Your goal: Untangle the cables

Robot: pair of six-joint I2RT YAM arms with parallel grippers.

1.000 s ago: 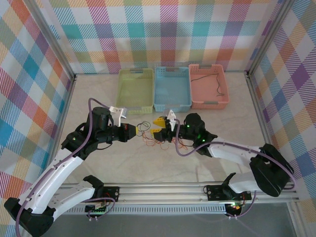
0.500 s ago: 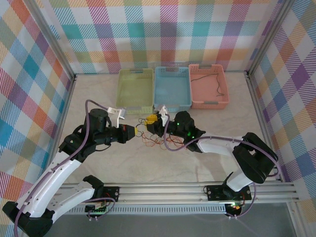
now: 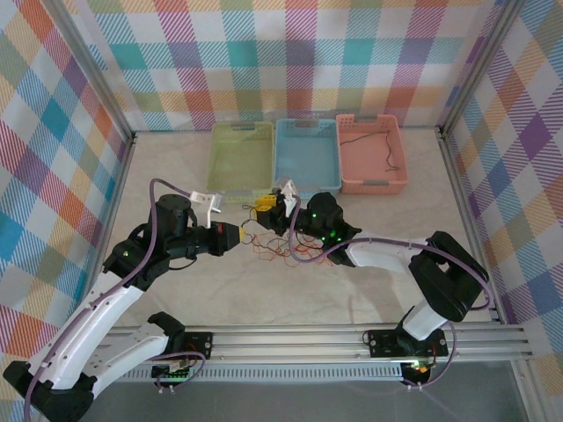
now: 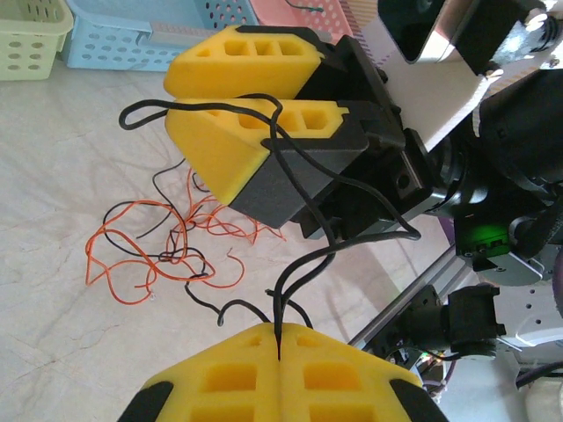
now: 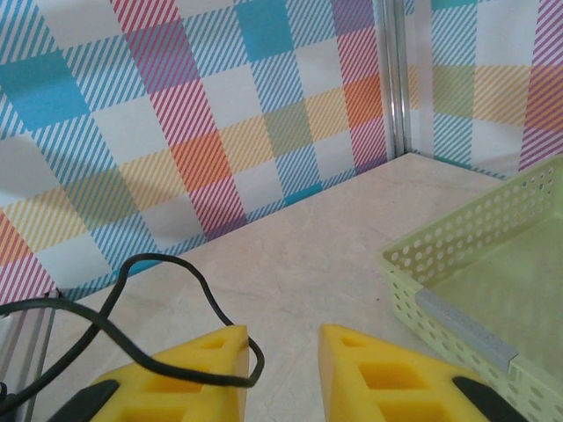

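Observation:
The cables lie as a loose orange-red and black tangle on the table between the two arms. My left gripper is shut on a black cable, which rises out of its yellow pads. That black cable runs up to my right gripper and loops over one of its yellow fingers. In the right wrist view the right gripper is open, with the black cable's loop draped across its left fingertip and hanging into the gap.
Three baskets stand in a row behind the cables: green, blue and pink, the pink one holding a black wire. The green basket's corner is close to the right gripper. Checked walls enclose the table.
The right gripper has moved left and toward the green basket, and its jaws have narrowed. The left gripper stays shut on the black cable and has shifted slightly.

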